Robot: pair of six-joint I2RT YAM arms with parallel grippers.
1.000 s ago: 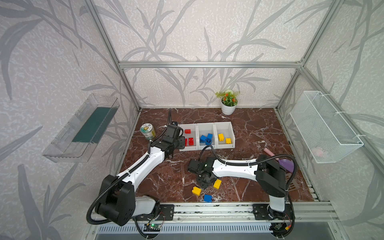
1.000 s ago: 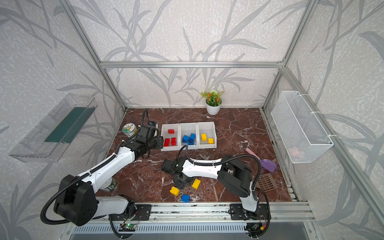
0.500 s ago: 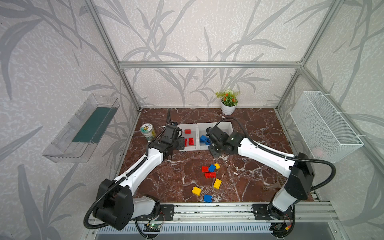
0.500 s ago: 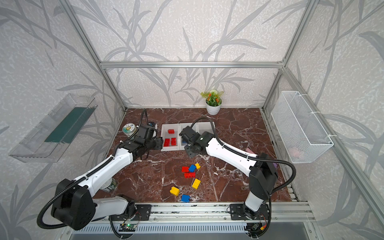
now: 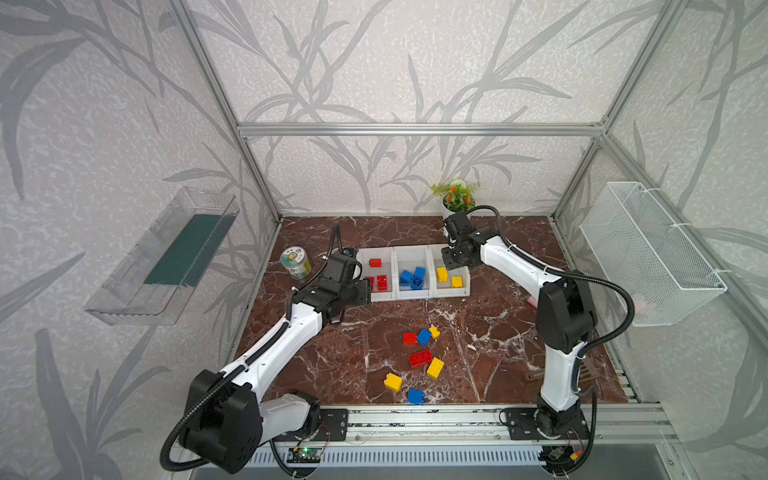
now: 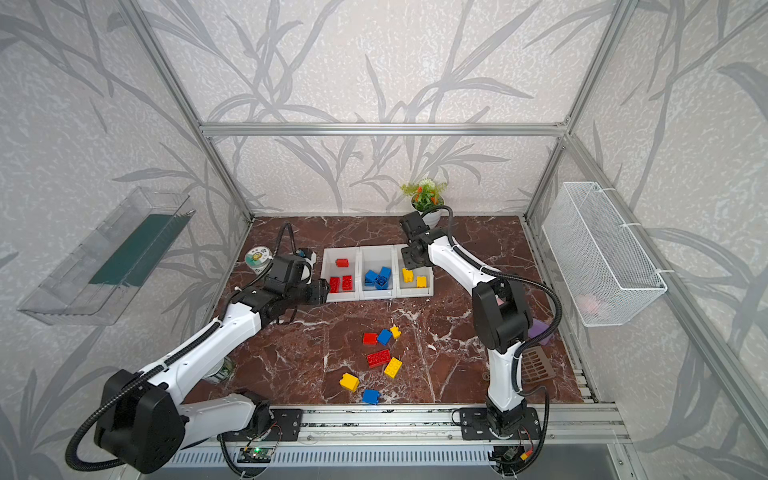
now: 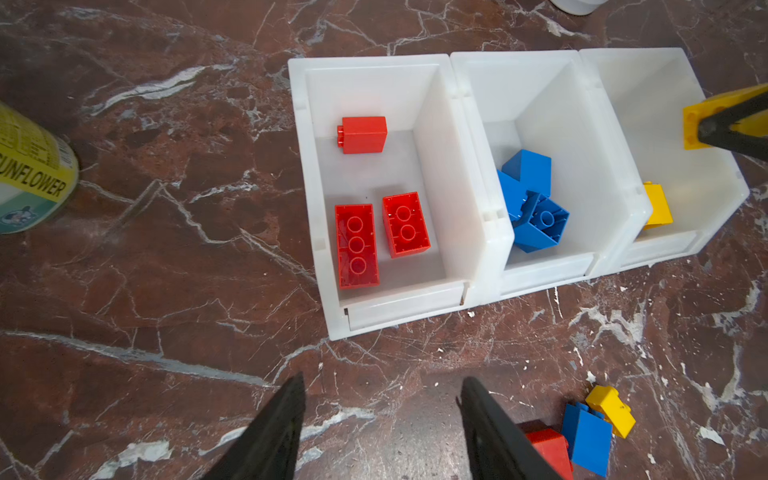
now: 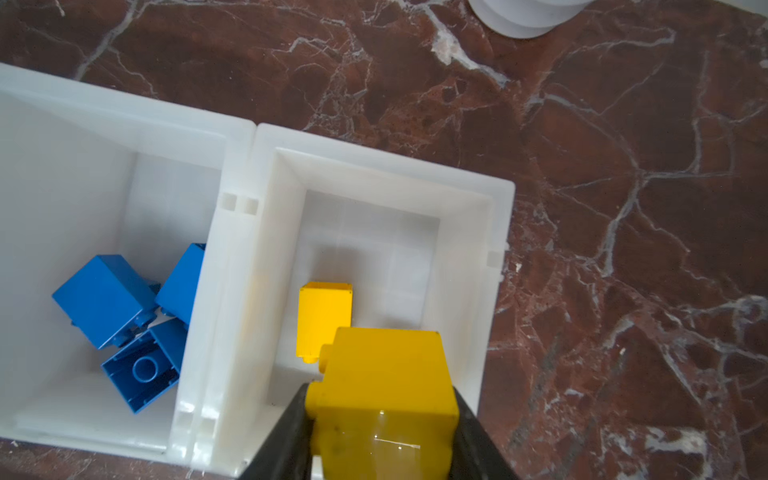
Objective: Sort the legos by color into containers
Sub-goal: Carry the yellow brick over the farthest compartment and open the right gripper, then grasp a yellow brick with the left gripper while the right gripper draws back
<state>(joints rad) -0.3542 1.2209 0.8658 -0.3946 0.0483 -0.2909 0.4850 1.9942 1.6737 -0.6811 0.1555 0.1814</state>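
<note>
Our right claw (image 8: 380, 419) was clamped on a yellow brick (image 8: 382, 374) above the right-hand bin (image 8: 496, 216) of the white row at the centre of both top views. We judged it best to release low over the bin's middle, clear of its walls. The left claw (image 7: 380, 399) hung part-open and empty. Loose bricks (image 5: 420, 358) waited on the desk (image 5: 498, 332).

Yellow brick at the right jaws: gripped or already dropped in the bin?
Gripped. In the right wrist view the yellow brick sits pinched between both jaws, above the yellow-brick bin, not resting on its floor.
</note>
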